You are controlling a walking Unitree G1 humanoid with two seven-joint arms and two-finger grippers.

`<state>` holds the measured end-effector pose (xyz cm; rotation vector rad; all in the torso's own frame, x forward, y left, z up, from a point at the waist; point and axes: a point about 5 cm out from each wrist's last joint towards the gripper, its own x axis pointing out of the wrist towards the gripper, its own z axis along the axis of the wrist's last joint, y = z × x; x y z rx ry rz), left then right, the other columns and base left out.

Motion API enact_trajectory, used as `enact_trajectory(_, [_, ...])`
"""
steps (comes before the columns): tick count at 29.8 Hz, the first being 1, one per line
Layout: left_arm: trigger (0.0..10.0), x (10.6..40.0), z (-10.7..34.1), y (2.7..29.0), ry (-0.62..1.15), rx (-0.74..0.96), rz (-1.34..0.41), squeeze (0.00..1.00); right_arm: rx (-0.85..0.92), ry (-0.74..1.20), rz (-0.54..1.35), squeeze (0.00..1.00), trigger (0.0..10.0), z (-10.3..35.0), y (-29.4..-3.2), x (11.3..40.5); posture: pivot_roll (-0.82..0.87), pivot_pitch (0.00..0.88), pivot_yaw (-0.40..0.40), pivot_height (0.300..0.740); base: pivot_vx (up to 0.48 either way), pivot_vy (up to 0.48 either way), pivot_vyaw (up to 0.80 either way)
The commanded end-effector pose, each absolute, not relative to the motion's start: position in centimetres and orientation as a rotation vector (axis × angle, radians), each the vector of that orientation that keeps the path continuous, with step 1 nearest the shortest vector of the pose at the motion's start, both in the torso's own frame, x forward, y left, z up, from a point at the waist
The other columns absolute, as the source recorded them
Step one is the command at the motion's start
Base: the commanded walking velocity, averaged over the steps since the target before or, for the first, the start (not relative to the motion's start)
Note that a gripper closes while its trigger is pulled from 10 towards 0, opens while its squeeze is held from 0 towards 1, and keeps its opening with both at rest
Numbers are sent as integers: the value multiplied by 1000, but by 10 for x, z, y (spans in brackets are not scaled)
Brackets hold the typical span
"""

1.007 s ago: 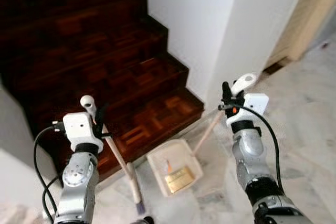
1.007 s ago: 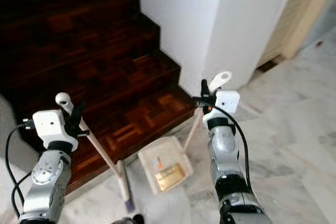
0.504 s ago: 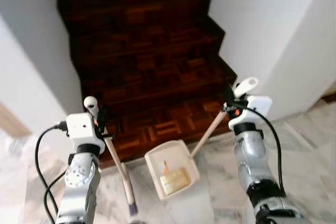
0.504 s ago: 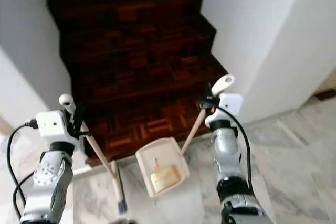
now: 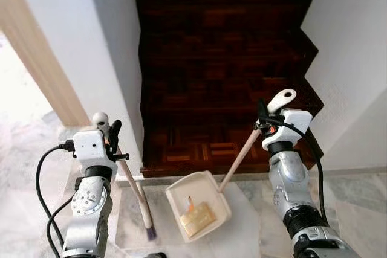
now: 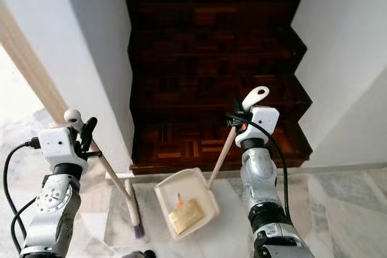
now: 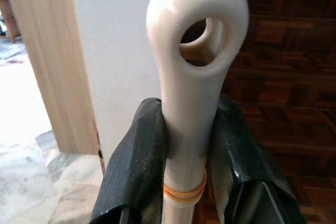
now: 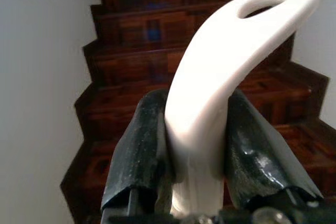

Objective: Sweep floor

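Both silver arms raised, elbows bent, wrists upright. Left gripper (image 7: 191, 145): black fingers (image 7: 137, 166) clamped on the cream plastic looped end of the pale wooden-handled broom (image 5: 132, 179); the shaft slants down to dark bristles on the grey marble floor (image 5: 357, 203). Right gripper (image 8: 194, 140): fingers (image 8: 140, 150) pinched round the curved white plastic grip of the cream long-handled dustpan (image 5: 198, 205). The pan rests flat on the marble just right of the broom head, yellowish debris lying inside. Beyond, a dark glossy parquet staircase (image 5: 224, 58) climbs between smooth white walls (image 5: 72, 34); a light wooden door frame (image 5: 36, 58) stands at far left.
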<state>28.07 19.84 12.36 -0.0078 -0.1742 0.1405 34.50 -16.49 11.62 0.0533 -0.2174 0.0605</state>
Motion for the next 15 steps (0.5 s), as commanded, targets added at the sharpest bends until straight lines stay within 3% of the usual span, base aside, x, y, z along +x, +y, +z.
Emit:
enact_trajectory(1, [10000, 280, 132, 197, -212, -5, 138, 0, 68, -253, 51, 0, 10000, 126, -167, 348, 8, 95, -37, 740, 0, 0, 0])
enact_trajectory(15, [10000, 280, 132, 195, -210, -13, 141, 0, 222, -88, -69, 0, 10000, 107, -179, 351, 7, 111, -44, 740, 0, 0, 0])
